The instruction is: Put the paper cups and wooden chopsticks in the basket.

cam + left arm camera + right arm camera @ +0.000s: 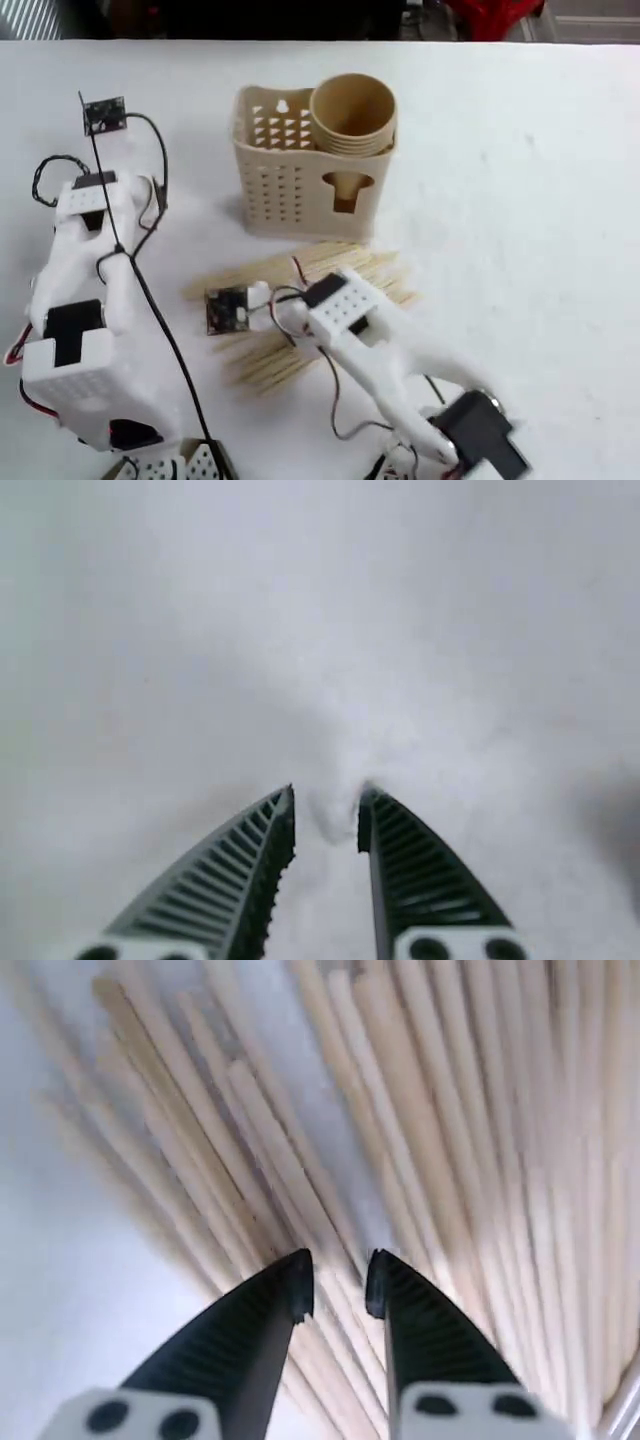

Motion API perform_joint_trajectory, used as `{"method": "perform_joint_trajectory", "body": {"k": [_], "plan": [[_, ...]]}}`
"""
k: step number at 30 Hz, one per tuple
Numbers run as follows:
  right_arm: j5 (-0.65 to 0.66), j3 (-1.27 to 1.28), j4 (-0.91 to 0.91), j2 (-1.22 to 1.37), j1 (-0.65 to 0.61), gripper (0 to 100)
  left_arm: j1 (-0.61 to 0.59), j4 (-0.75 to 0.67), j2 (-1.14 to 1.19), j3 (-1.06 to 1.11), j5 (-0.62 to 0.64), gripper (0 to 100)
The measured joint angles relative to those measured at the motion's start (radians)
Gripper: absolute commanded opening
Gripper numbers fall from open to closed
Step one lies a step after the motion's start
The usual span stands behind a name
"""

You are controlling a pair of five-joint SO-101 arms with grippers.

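A beige perforated basket (pixel 285 190) stands at the table's middle back, with a stack of paper cups (pixel 352 112) nested in its right side. Wooden chopsticks (pixel 268 365) lie fanned out on the table just in front of it. The right arm (pixel 345 315) leans over this pile. In the right wrist view, my right gripper (pixel 337 1282) hovers low over the chopsticks (pixel 440 1120), its fingers a narrow gap apart with nothing clamped. My left gripper (pixel 327 805) points at bare white table, narrowly open and empty. The left arm (pixel 85 260) sits folded at the left.
The white table (pixel 520 200) stretches wide to the right of the basket. A black cable (pixel 150 300) runs from the left arm toward the front edge. A small camera board (pixel 226 310) sticks out beside the chopstick pile.
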Motion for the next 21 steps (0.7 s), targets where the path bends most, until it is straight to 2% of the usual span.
{"method": "perform_joint_trajectory", "body": {"k": [5, 14, 18, 21], "plan": [[0.008, 0.095, 0.011, -0.129, 0.002, 10.3, 0.000, 0.000, 0.000, 0.000, 0.000, 12], [0.012, 0.098, -0.049, -0.077, 0.006, 9.4, 0.000, 0.000, 0.000, 0.000, 0.000, 12], [0.011, 0.081, -0.057, -0.057, 0.008, 1.1, 0.000, 0.000, 0.000, 0.000, 0.000, 12], [-0.011, 0.072, -0.060, -0.049, 0.008, 1.7, 0.000, 0.000, 0.000, 0.000, 0.000, 12]]}}
